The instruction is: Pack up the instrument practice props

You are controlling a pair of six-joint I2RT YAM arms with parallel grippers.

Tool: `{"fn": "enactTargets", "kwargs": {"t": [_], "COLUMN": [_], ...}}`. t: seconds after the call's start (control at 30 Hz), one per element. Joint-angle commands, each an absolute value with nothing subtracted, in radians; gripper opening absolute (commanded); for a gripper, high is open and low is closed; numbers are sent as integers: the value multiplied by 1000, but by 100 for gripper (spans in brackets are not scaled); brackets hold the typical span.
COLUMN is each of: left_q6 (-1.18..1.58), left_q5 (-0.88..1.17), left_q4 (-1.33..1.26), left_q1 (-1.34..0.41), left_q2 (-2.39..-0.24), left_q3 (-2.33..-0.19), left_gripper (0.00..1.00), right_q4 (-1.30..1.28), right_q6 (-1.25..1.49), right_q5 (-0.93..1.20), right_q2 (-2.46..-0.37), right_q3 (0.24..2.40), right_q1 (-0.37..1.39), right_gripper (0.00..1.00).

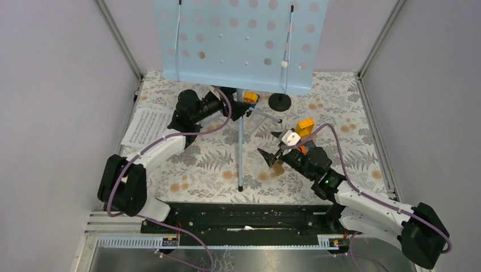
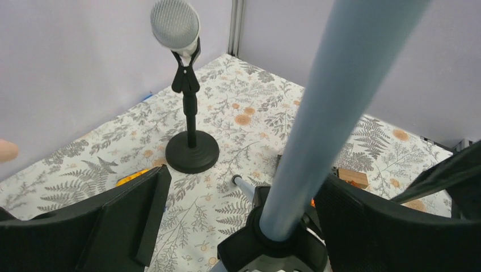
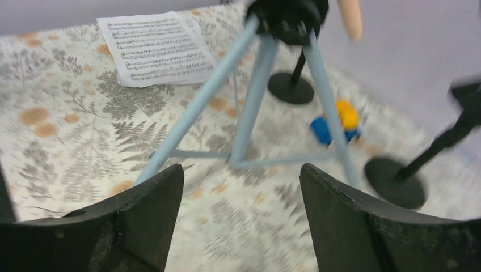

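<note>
Left hand [image 2: 241, 190] open, straddling the music stand's pole [image 2: 317, 130] at the hub. Right hand [image 3: 238, 187] open and empty, facing the tripod legs [image 3: 252, 102]. We'd clamp the pole squarely before folding; microphone [image 2: 176, 25] stands just beyond.

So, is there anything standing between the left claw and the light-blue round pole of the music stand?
Nothing visible does. In the left wrist view the light-blue round pole rises directly between the open fingers of the left claw, out of the black tripod hub.
</note>
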State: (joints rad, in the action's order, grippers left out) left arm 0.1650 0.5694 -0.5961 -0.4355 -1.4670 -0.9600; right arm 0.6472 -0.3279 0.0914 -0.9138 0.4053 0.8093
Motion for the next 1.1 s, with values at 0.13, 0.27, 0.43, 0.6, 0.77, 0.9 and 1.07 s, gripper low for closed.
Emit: {"fn": "enactTargets", "kwargs": {"t": [0.13,0.27,0.43,0.6,0.77,0.9,1.07], "left_q6": [121,165,199,184,173,90,-71], "left_q5": [616,521,335,139,-40,-100,-41], "left_q4": [-583,-580,-516,-386,-430,-591,-812], "left_q1": [-434,-434,-433,-434,-435,-437,-439], "left_q2": [-1308,-1165,-961,-898,-1014,-1172,-1347], "left_q3": [-899,-774,-599,-529,-502,-505,-539], "left_gripper": [99,99,99,99,99,98,95], "right_q4": [590,746,796,860,896,825,747], "right_q6": [364,461,480,490,519,445,332], "right_q5": [-51,24,54,44,32,-23,-96], "right_q2": [-904,-1041,-1210,-1366,-1460,-1520,-1500], "right_q3": [354,375,501,609,683,774,799], "right_q1": [815,815,816,816,818,817,818], "right_gripper": [80,80,81,82,79,54,20]}}
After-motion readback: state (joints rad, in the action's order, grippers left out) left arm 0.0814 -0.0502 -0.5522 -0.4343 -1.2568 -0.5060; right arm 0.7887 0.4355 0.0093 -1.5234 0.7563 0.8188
